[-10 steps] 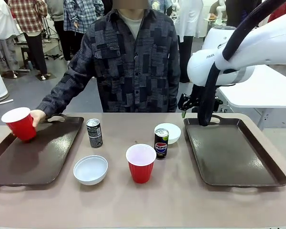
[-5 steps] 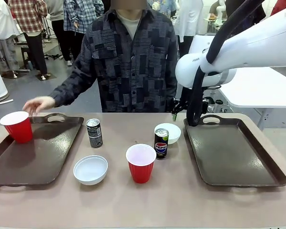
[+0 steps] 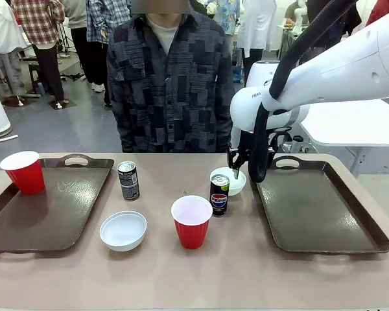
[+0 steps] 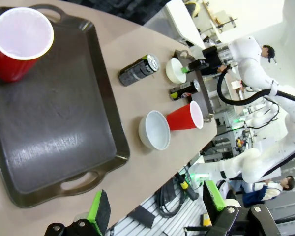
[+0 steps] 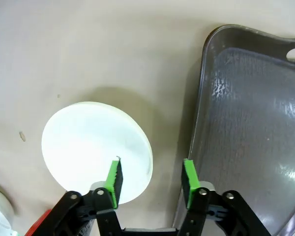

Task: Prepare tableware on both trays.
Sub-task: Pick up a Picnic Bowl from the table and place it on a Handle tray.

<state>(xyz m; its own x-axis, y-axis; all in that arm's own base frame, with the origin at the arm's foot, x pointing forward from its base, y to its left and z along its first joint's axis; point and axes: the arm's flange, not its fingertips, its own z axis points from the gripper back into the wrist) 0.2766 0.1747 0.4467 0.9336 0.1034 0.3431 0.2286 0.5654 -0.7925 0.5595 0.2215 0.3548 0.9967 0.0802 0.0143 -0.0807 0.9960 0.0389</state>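
On the left tray (image 3: 52, 214) a red cup (image 3: 24, 172) stands upright at its far left corner, also seen as the red cup (image 4: 20, 42) on the tray (image 4: 54, 123). Between the trays stand a dark can (image 3: 128, 180), a white bowl (image 3: 123, 230), a second red cup (image 3: 191, 221), a Pepsi can (image 3: 219, 194) and a far white bowl (image 3: 228, 180). My right gripper (image 3: 236, 165) hangs open over that bowl (image 5: 96, 150), one finger over its inside, the other outside its rim, beside the bare right tray (image 5: 250, 128). My left gripper (image 4: 155, 206) is open, high above the table's near-left side.
The person stands at the far side of the table, behind the dark can, with both hands off the table. The right tray (image 3: 314, 204) holds nothing. Other tables and people stand farther back.
The person set the red cup upright on the left tray, let go and drew the arm back. My right arm moved left and down to the far bowl.
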